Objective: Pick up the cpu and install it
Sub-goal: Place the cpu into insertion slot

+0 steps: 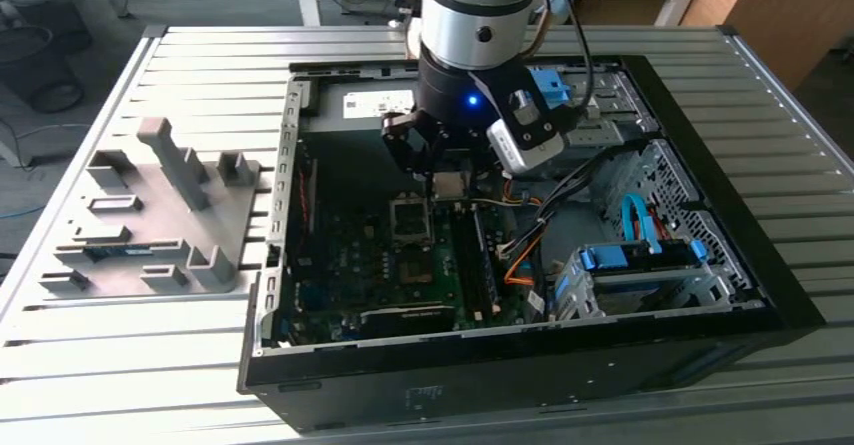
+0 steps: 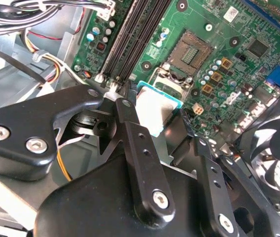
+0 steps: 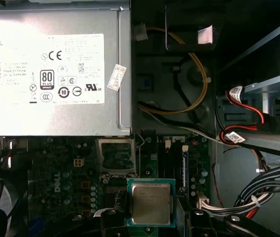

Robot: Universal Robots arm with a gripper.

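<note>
Exterior view: the arm (image 1: 474,25) stood over an open PC case (image 1: 400,395) on a slatted table (image 1: 200,55). Its gripper (image 1: 447,170) was clamped on the cpu (image 1: 450,186), held just above the motherboard (image 1: 387,275) near the empty socket (image 1: 410,220). A grey fixture (image 1: 160,215) lay on the table at the exterior view's left, beside the case.

Second wrist view: two black fingers (image 2: 130,131) pinched the cpu by opposite edges, its pale metal top up and a teal rim showing. Beyond it lay the socket, with memory slots (image 2: 135,29) alongside and a fan (image 2: 278,143) near the gripper body. Whether the cpu touched the board could not be told.

First wrist view: the cpu hung level between the fingers, just beside the socket. The power supply (image 3: 51,69) sat beyond it, and cables (image 3: 258,192) ran off to one side.
</note>
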